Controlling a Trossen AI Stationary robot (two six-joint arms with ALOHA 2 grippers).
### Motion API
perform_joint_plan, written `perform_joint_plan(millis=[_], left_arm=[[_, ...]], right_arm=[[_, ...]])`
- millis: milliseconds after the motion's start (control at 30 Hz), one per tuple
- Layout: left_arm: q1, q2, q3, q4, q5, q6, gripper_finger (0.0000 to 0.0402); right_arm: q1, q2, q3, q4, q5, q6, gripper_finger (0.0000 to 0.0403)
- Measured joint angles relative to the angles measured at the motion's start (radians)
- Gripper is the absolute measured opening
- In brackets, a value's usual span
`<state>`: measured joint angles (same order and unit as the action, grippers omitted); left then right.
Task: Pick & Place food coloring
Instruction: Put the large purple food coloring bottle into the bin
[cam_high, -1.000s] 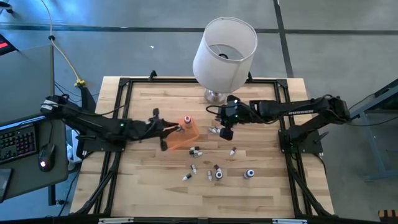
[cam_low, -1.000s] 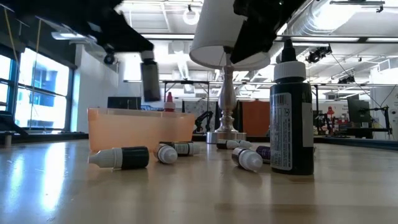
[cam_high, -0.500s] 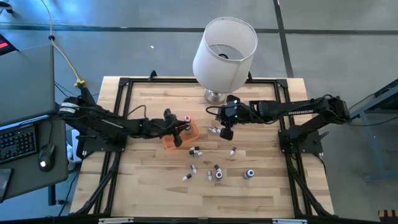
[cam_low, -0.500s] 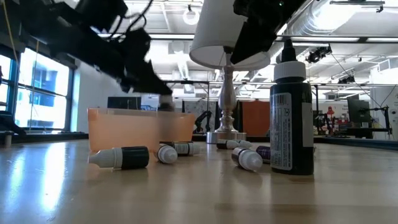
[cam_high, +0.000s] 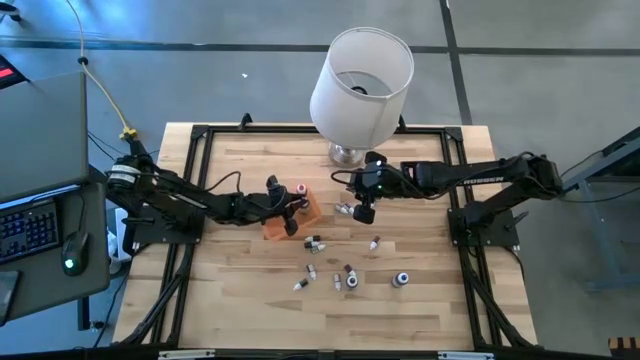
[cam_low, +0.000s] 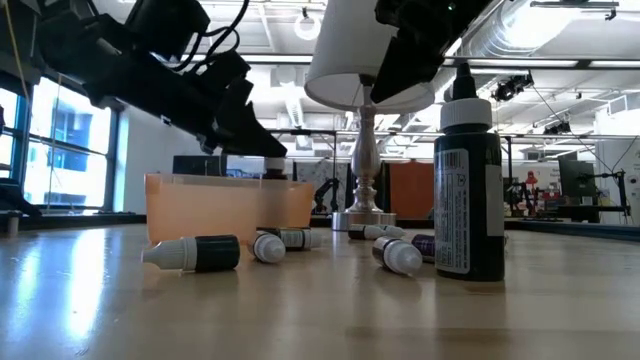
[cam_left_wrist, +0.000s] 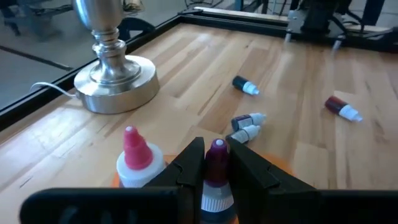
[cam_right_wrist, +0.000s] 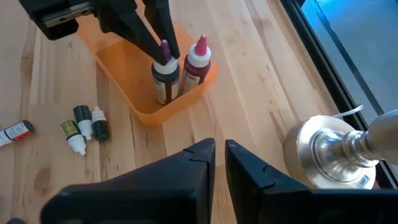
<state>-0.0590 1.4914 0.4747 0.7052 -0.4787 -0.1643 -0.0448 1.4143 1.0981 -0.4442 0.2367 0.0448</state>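
The orange tray (cam_high: 312, 210) sits mid-table and holds a dark red bottle with a red cap (cam_right_wrist: 198, 65). My left gripper (cam_left_wrist: 216, 168) reaches over the tray from the table's left, shut on a dark food coloring bottle with a purple cap (cam_right_wrist: 165, 78) that stands beside the red-capped one. Several more small bottles (cam_high: 345, 275) lie on their sides or stand on the wood nearer the near edge. My right gripper (cam_right_wrist: 219, 155) hovers right of the tray, shut and holding nothing. My left gripper pinches the dark bottle at its purple cap and neck (cam_left_wrist: 217, 154) between its two fingers. The fingers come slanting down from the table's left. The bottle is upright, with its lower part inside the orange tray (cam_right_wrist: 146, 112), close against the red-capped bottle.
A big white lampshade lamp (cam_high: 360, 80) stands at the far edge, with its metal base (cam_left_wrist: 115, 81) just beyond the tray. One dark bottle with a white collar (cam_low: 468, 180) stands upright close to the low camera. A black frame (cam_high: 205, 140) borders the table.
My left gripper has carried the dark bottle a little to the right above the tray. It has then come down, so the bottle now stands inside the tray next to the red-capped one. The gripper stays shut on it.
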Motion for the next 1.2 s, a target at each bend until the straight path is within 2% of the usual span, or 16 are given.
perform_joint_plan(millis=[200,467,733,1200], left_arm=[[0.025,0.0,0.0,0.001,0.01,0.003,0.0057],[0.11,0.0,0.0,0.005,0.201,0.003,0.0058],[0.118,0.0,0.022,-0.001,0.208,0.063,0.0058],[0.118,0.0,0.024,-0.021,0.235,0.066,0.0058]], right_arm=[[0.0,0.0,0.0,0.0,0.0,0.0,0.003],[-0.001,0.0,0.0,0.001,0.0,-0.001,0.0032],[-0.001,0.0,0.0,0.002,0.001,-0.001,0.0032],[0.0,0.001,0.0,0.002,0.043,-0.001,0.0033]])
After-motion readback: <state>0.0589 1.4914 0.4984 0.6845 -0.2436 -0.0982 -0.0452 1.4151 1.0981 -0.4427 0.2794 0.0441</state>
